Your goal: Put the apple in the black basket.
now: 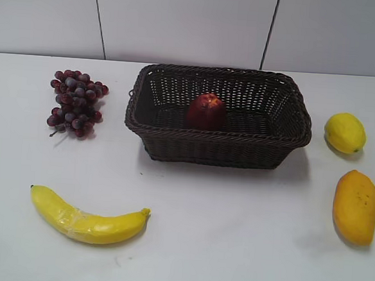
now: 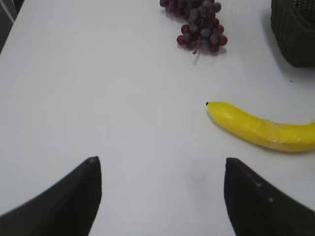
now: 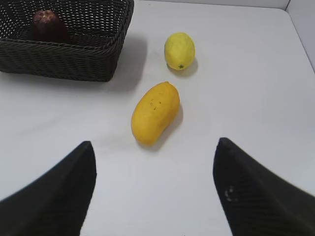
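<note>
White tabletop (image 1: 199, 244) is seen below a pale panelled wall. At twelve o'clock the apple (image 1: 206, 111) is held inside the black basket (image 1: 219, 149). Both the left gripper (image 2: 162, 196) and the right gripper (image 3: 155, 191) are spread wide, nothing grasped.

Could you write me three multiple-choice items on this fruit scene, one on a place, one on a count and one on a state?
1. Where is the apple?
A. inside the black basket
B. beside the banana
C. between the lemon and the mango

2. How many fruits lie on the table outside the basket?
A. two
B. four
C. six

3. How is the right gripper?
A. shut on the mango
B. shut on the lemon
C. open, holding nothing

Answers: 1 A, the apple sits within the woven walls. 2 B, grapes, banana, lemon and mango. 3 C, its fingers stand wide apart over bare table.
</note>
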Action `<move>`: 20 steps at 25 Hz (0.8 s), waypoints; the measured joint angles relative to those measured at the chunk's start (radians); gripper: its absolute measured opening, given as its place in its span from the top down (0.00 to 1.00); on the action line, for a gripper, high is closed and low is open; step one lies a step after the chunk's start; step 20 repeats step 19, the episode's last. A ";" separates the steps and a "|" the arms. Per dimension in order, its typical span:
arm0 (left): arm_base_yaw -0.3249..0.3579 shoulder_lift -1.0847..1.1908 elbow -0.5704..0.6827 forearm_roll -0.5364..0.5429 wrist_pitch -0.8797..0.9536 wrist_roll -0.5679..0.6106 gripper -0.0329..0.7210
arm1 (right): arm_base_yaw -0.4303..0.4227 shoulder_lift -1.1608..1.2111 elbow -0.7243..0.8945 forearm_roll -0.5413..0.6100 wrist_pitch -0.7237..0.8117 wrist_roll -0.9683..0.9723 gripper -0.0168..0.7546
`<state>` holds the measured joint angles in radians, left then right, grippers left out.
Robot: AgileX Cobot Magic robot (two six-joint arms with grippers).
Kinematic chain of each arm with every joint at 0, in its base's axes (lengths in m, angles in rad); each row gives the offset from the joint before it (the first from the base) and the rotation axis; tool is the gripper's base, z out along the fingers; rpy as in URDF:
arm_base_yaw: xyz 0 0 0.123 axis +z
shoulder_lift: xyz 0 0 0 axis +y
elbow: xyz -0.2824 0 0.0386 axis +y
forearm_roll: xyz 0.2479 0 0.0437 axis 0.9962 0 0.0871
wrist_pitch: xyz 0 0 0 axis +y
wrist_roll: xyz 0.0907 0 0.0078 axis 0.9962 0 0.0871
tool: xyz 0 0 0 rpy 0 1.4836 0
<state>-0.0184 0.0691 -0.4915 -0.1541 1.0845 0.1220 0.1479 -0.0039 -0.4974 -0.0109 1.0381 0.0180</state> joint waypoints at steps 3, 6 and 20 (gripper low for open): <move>0.000 -0.064 0.004 0.000 0.002 0.002 0.18 | 0.000 0.000 0.000 0.000 0.000 0.000 0.25; 0.000 -0.073 0.006 0.000 0.003 0.002 0.18 | 0.000 0.000 0.000 0.001 0.001 0.000 0.25; 0.000 -0.073 0.006 0.000 0.003 0.002 0.18 | 0.000 0.000 0.000 0.000 0.000 0.000 0.25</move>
